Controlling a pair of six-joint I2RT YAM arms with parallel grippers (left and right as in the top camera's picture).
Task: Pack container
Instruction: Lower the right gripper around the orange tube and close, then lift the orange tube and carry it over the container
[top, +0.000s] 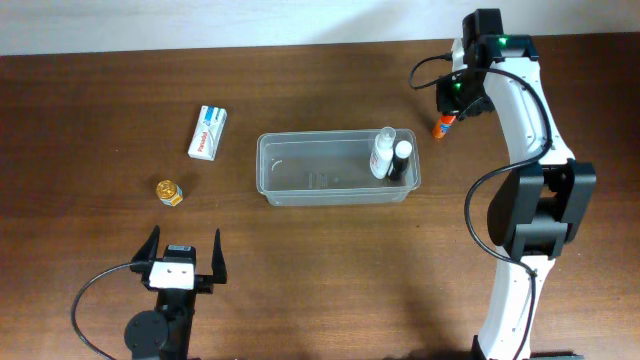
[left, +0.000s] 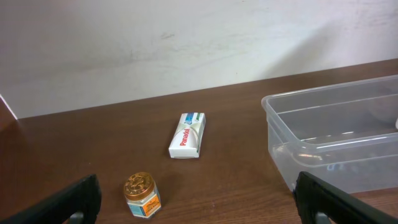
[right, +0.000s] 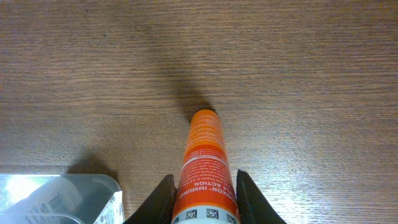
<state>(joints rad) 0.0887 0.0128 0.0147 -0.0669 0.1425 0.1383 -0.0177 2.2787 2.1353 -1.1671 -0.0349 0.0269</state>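
Your right gripper (right: 204, 182) has its fingers clamped on an orange plastic tube (right: 203, 140) standing just off the right end of the clear rectangular plastic container (top: 310, 172). The container sits mid-table and holds a small white bottle (top: 383, 153) and a small dark bottle (top: 400, 162). Your left gripper (top: 185, 238) has its fingers spread wide and empty.

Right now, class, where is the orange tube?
In the overhead view, the orange tube is right of the container, by its far corner, gripped in the right tool.

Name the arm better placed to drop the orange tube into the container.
Right. The right gripper is shut on the orange tube, just beyond the container's right end. The left gripper stands open and empty, far from the tube.
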